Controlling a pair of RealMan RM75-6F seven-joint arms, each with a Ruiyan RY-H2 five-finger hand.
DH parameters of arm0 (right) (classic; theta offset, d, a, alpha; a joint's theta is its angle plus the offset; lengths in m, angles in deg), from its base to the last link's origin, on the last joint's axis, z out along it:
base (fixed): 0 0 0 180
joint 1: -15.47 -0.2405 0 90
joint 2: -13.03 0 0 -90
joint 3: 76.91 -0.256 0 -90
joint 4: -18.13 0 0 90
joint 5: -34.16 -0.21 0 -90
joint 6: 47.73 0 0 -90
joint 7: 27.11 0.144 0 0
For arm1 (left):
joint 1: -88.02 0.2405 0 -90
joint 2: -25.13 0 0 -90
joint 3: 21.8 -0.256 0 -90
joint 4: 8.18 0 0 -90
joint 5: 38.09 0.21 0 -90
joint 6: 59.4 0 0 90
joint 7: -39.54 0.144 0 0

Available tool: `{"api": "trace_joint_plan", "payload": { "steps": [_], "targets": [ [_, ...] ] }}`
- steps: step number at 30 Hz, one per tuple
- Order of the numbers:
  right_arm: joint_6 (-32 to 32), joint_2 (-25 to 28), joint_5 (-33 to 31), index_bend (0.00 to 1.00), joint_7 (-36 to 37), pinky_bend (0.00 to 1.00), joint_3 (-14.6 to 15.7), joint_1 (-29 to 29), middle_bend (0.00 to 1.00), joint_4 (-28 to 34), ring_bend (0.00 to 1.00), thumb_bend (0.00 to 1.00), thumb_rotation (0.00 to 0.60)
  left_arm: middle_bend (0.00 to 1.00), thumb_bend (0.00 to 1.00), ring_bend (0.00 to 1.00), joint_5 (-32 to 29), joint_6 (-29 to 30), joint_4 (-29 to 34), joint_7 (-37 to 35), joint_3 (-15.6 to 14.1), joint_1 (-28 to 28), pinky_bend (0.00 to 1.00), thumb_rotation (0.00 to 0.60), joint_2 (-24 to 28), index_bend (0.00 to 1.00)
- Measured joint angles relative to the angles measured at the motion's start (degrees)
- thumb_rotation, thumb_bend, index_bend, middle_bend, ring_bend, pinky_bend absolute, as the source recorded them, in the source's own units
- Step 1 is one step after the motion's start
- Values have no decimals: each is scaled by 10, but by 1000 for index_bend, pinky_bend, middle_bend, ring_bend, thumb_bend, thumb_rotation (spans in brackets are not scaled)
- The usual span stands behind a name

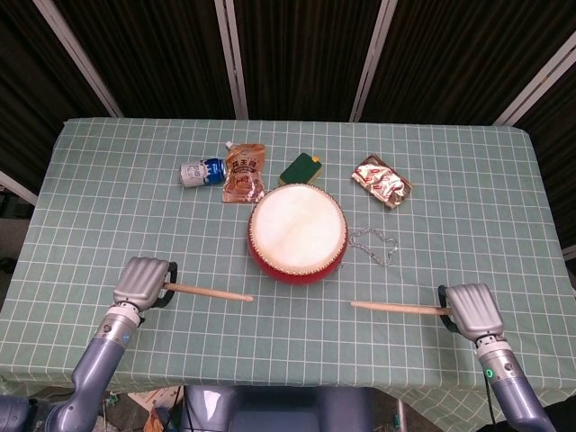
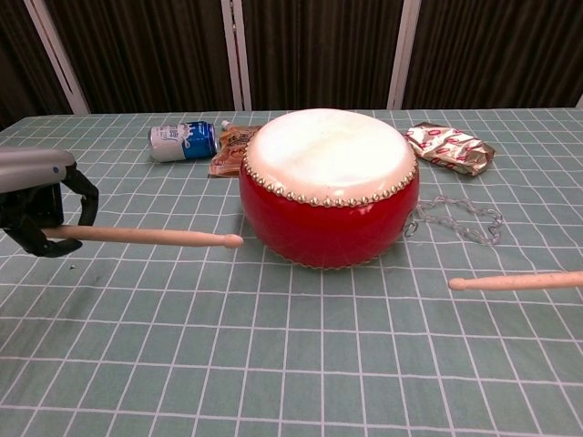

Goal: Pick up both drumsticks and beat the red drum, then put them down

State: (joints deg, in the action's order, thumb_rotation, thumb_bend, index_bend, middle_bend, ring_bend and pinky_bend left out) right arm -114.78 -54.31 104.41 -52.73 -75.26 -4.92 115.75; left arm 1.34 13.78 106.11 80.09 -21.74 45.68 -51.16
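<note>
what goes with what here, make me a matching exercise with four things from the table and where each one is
Things:
1. red drum
2. blue and white can
3. left drumstick
4. clear chain

Places:
A. lying on the cloth just right of the drum
B. middle of the table
C. held by the left hand, tip pointing right
D. on its side, far left of the back row

Pairs: 1-B, 2-D, 3-C, 4-A

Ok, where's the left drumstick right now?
In the head view, the left drumstick is held by the left hand, low at the table's front-left, tip pointing right, past the front of the red drum.
</note>
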Motion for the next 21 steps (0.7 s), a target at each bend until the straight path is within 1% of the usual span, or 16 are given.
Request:
{"api": "trace_joint_plan", "payload": {
  "steps": [7, 10, 14, 15, 17, 19, 20, 21],
  "targets": [
    [11, -11, -18, 953, -10, 1000, -11, -5, 1000, -13, 1000, 620, 600, 1000, 545, 1000, -53, -5, -64, 37, 20, -17, 1000, 600, -72, 751],
    [14, -13, -22, 953, -14, 1000, -12, -6, 1000, -18, 1000, 620, 600, 1000, 541, 1000, -64, -6, -78, 42, 29, -22, 1000, 600, -92, 737],
    [17, -16, -27, 946, -18, 1000, -14, -7, 1000, -21, 1000, 620, 600, 1000, 498, 1000, -76, -11, -100, 53, 42, -33, 1000, 600, -122, 691],
    [17, -16, -27, 922, -19, 1000, -15, -7, 1000, -21, 1000, 620, 600, 1000, 478, 1000, -80, -12, -105, 59, 46, -37, 1000, 600, -130, 664],
    [17, -16, -29, 834, -20, 1000, -16, -7, 1000, -21, 1000, 610, 600, 1000, 415, 1000, -85, -14, -109, 66, 51, -42, 1000, 600, -140, 574],
    [17, -16, -30, 701, -23, 1000, -16, -6, 1000, -22, 1000, 559, 600, 1000, 354, 1000, -88, -14, -111, 70, 55, -45, 1000, 600, -147, 495],
    [17, -16, -31, 665, -24, 1000, -16, -6, 1000, -22, 1000, 538, 600, 1000, 313, 1000, -89, -14, -111, 72, 56, -46, 1000, 600, -148, 452],
    [17, -16, -32, 622, -26, 1000, -16, -6, 1000, -21, 1000, 508, 600, 1000, 297, 1000, -89, -14, -110, 74, 56, -47, 1000, 600, -149, 438]
  ]
}}
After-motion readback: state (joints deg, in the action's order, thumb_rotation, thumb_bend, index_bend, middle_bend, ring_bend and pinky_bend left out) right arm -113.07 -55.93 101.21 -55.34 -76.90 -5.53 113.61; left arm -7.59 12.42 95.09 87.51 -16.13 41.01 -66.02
